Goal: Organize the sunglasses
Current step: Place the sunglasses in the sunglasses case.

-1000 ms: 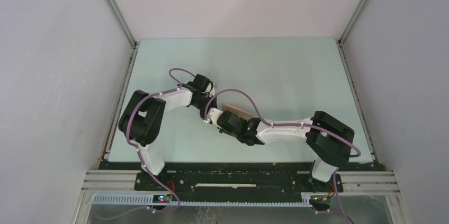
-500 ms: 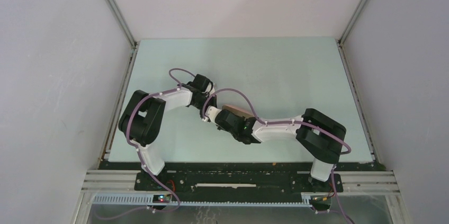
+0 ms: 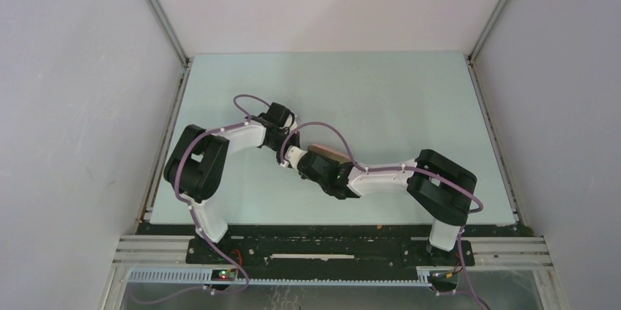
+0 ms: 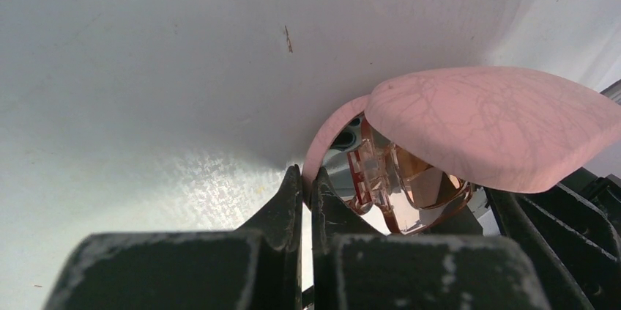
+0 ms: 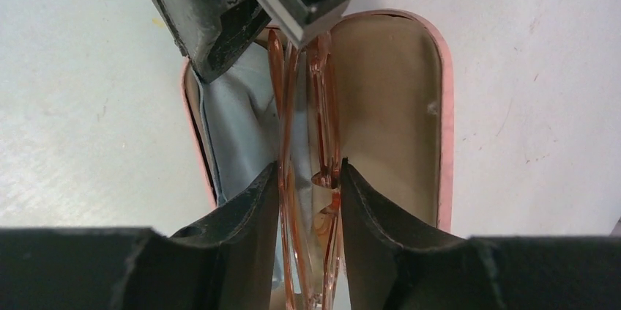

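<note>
- Right gripper (image 5: 309,172) stands narrow, its fingers set against either side of the folded sunglasses (image 5: 322,105). It looks like a light hold, so treat them as held.
- Sunglasses stand on edge inside the open case (image 5: 388,105), running along its length, with the cloth (image 5: 234,127) bunched beside them on the left half. You cannot tell whether they touch the bottom.
- Left gripper (image 4: 306,178) is pinched shut on the case rim at the far end, under the raised lid (image 4: 491,127). That clamp is what stops the case skidding, so leave it firm.
- Step in hand, as I judge it: seat the sunglasses and let go.
- Lower until the frame rests on the lining, not on a fold of cloth.
- Open slowly and only a little, since wide fingers would hit the case wall.
- Lift straight up, because a sideways pull could drag the sunglasses out.
- Avoid pushing forward: the left gripper sits close to the frame's far tip.
- Check that nothing stands above the rim before you bring the lid down.
</note>
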You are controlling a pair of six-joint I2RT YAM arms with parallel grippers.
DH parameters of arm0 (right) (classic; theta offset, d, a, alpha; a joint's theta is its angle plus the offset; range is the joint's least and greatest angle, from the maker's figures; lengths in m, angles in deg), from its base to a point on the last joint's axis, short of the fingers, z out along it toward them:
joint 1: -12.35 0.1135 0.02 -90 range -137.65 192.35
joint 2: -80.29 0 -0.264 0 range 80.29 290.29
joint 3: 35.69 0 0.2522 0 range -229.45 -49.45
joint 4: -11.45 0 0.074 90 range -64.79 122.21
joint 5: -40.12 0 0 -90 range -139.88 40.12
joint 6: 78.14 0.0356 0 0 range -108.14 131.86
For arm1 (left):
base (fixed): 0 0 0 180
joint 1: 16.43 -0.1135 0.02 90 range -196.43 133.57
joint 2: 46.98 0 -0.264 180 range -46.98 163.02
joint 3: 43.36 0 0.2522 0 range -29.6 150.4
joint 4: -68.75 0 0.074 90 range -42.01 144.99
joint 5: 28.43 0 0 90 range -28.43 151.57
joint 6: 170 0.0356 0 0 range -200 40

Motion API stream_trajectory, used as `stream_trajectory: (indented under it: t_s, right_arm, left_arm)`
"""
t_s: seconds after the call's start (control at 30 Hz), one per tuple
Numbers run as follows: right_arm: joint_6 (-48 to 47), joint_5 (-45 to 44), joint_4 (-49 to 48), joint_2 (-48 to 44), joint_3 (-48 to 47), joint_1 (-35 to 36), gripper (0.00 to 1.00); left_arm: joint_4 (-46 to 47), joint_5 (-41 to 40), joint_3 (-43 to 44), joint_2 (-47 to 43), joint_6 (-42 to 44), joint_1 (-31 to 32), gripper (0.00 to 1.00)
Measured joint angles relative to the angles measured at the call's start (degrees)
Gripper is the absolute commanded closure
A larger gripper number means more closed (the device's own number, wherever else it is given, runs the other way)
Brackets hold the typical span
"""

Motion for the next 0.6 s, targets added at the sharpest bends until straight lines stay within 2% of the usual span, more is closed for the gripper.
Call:
stream_trajectory:
  t_s: [0.07, 0.2, 0.37, 0.6]
  right_arm:
    - [0.8, 0.0, 0.0, 0.0, 0.0, 0.0, 0.51]
    - [2.1, -0.2, 0.7, 0.0, 0.0, -0.1, 0.50]
    - [3.5, -0.7, 1.8, 0.0, 0.0, -0.1, 0.32]
    - [6.3, 0.1, 4.5, -3.4, 0.0, -0.1, 0.31]
  left_arm:
    - [0.0, 0.0, 0.0, 0.0, 0.0, 0.0, 1.00]
    - [-0.1, 0.5, 0.0, 0.2, 0.0, 0.0, 1.00]
    - [-0.1, 0.9, 0.0, 0.5, 0.0, 0.0, 1.00]
    - [-0.2, 0.9, 0.0, 0.5, 0.0, 0.0, 1.00]
